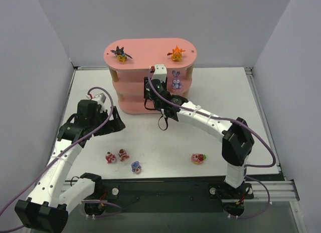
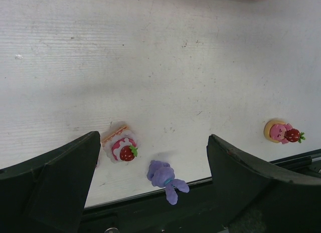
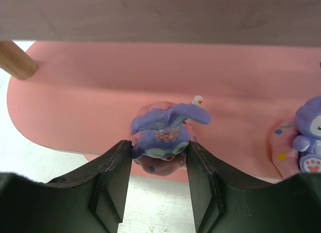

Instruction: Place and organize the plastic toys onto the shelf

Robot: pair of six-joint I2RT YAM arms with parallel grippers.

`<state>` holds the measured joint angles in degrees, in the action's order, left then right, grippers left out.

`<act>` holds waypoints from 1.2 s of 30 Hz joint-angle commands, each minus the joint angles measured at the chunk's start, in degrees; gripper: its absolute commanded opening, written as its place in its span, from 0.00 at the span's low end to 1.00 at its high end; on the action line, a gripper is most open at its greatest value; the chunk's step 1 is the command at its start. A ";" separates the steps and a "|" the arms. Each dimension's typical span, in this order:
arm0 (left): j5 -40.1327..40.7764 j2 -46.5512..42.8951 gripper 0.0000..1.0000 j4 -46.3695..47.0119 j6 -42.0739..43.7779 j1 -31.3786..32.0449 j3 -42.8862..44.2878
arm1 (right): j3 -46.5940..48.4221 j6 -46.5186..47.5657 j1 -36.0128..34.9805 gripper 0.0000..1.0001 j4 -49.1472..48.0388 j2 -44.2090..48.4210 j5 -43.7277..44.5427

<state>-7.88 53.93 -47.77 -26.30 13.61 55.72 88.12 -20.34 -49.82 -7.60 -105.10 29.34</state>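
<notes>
The right gripper (image 3: 159,152) is seen clamped on a purple bunny (image 3: 165,129), w/ matte black fingers (image 3: 113,178) pressed to both flanks of the glossy moulded plastic. The bunny is tipped forward, ears drooping toward 3 o'clock, at the front lip of a board of the shelf (image 3: 90,97); whether its base rests there cannot be told. The shelf is built of smooth pink oval boards w/ round ends on pale wooden posts (image 3: 17,60), and is set at 12 o'clock on the scuffed white table (image 1: 210,133). A second bunny (image 3: 310,140) is stood upright on a speckled pink base at 3 o'clock of the held one, apart from it. On the top board a spiky black bat toy (image 1: 120,53) and an orange toy (image 1: 176,53) are placed toward the 9 and 3 o'clock ends. The left gripper (image 2: 153,143) is held w/ fingers wide apart above the table. Beneath it a red-and-white toy (image 2: 122,147) and a third bunny (image 2: 165,178), standing upright, are seen near each other, w/ a pink strawberry toy (image 2: 283,132) well apart at 3 o'clock.
</notes>
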 commanded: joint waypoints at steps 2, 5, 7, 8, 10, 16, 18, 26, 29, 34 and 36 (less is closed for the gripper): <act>0.41 -0.06 0.97 -0.31 0.90 -0.51 0.70 | 2.06 0.56 0.52 0.27 -0.14 -0.81 1.59; 0.58 -0.06 0.97 -0.48 1.08 -0.51 0.61 | 0.13 0.65 0.43 0.46 -2.16 0.94 0.72; 0.50 -0.14 0.97 -0.48 1.08 -0.60 0.61 | -0.93 0.83 0.43 0.51 -3.04 1.82 0.54; 0.50 -0.06 0.97 -0.40 1.08 -0.69 0.61 | -1.02 1.00 0.34 0.54 -3.04 2.09 0.54; 0.41 0.03 0.97 -0.40 0.99 -0.60 0.61 | -1.28 1.09 0.25 0.57 -3.21 2.88 0.54; 0.41 0.03 0.97 -0.22 0.99 -0.60 0.79 | -2.25 0.91 -0.01 0.64 -3.48 6.04 -1.13; 0.58 0.03 0.97 -0.22 1.17 -0.69 0.88 | -2.33 0.91 -0.19 0.66 -3.30 7.18 -1.65; 1.11 -0.23 0.97 -0.13 1.43 -0.86 1.32 | -5.31 0.65 -1.50 0.74 0.38 13.42 -6.48; 1.11 -0.49 0.97 -0.04 1.69 -0.95 1.40 | -8.30 2.74 -2.56 0.74 2.23 17.90 -11.75; 1.02 -0.84 0.97 0.39 1.87 -1.04 1.14 | -19.11 6.89 -3.79 0.73 2.84 25.55 -27.65; 1.02 -0.85 0.97 0.48 1.87 -0.95 0.97 | -23.66 7.94 -4.66 0.73 2.94 27.30 -35.65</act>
<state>-7.33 54.04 -48.23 -25.32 13.02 55.72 70.54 -16.03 -53.23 -5.82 -81.14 9.21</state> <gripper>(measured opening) 0.974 0.732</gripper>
